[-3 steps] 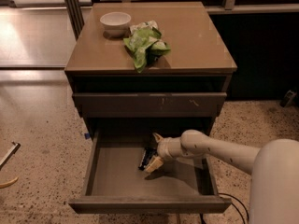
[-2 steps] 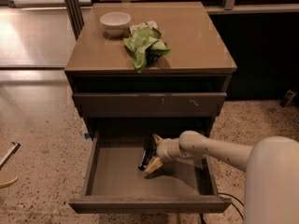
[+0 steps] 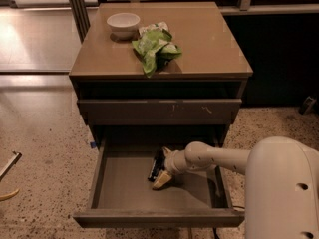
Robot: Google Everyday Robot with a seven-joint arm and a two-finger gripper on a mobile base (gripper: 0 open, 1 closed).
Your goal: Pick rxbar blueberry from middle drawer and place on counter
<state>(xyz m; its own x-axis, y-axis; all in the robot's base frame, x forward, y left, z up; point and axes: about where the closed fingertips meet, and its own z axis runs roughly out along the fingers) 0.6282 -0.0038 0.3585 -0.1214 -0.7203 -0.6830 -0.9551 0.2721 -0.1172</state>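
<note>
The rxbar blueberry [image 3: 155, 168] is a small dark bar lying on the bare bottom of the pulled-out middle drawer [image 3: 124, 190], near its centre. My gripper [image 3: 163, 167] reaches into the drawer from the right and sits right at the bar, low over the drawer bottom; its pale tip partly covers the bar's near end. The counter [image 3: 209, 39] is the glossy tan top of the cabinet, above the drawers.
A white bowl [image 3: 123, 23] sits on the counter's back left, and bright green snack bags [image 3: 154, 46] sit at its middle, reaching the front edge. The scuffed-front drawer [image 3: 159, 111] above is closed. My arm [image 3: 224, 158] crosses the open drawer's right side. Speckled floor surrounds the cabinet.
The gripper has stayed at the bar inside the drawer, with only a very slight shift. The bar lies in the same place.
</note>
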